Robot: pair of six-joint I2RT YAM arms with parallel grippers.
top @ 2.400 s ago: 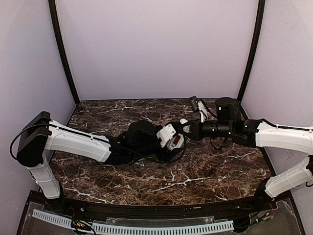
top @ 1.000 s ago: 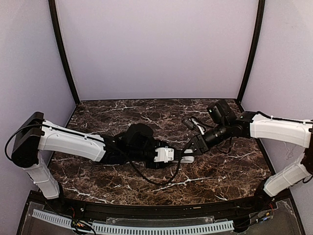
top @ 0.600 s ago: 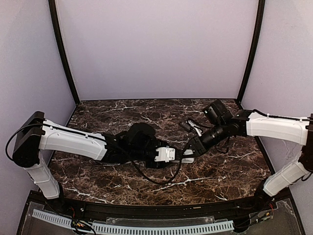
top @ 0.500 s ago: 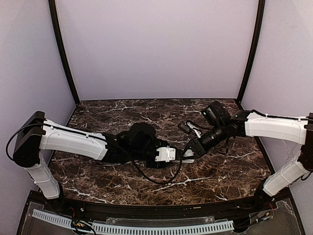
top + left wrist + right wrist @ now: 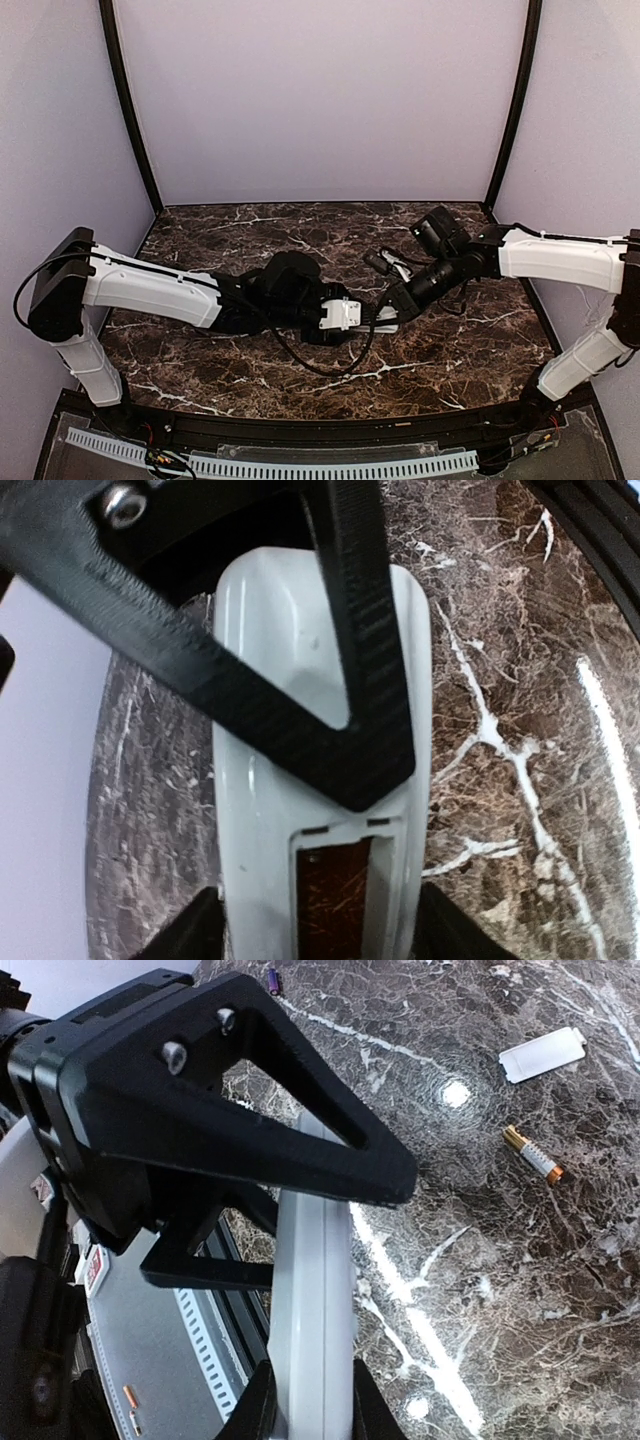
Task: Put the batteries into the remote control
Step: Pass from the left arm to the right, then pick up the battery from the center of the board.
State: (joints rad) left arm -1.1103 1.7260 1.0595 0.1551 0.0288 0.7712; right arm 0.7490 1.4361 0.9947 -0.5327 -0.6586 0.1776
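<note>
Your right hand (image 5: 308,1405) just clamped onto the remote control (image 5: 300,810). The left hand (image 5: 318,935) flanks it, grip unclear. One battery (image 5: 533,1153) lies ahead of the right hand, unloaded.

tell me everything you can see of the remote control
The remote control is a slim white plastic-looking handset with rounded corners, back side showing. Its battery compartment is open and looks empty. The right gripper is shut on it; a finger of the right gripper crosses its back.

No readable text. Red-and-white stickers (image 5: 92,1263) on white housing (image 5: 22,1175): print too blurred. battery (image 5: 533,1154) wrap: no legible marking.
</note>
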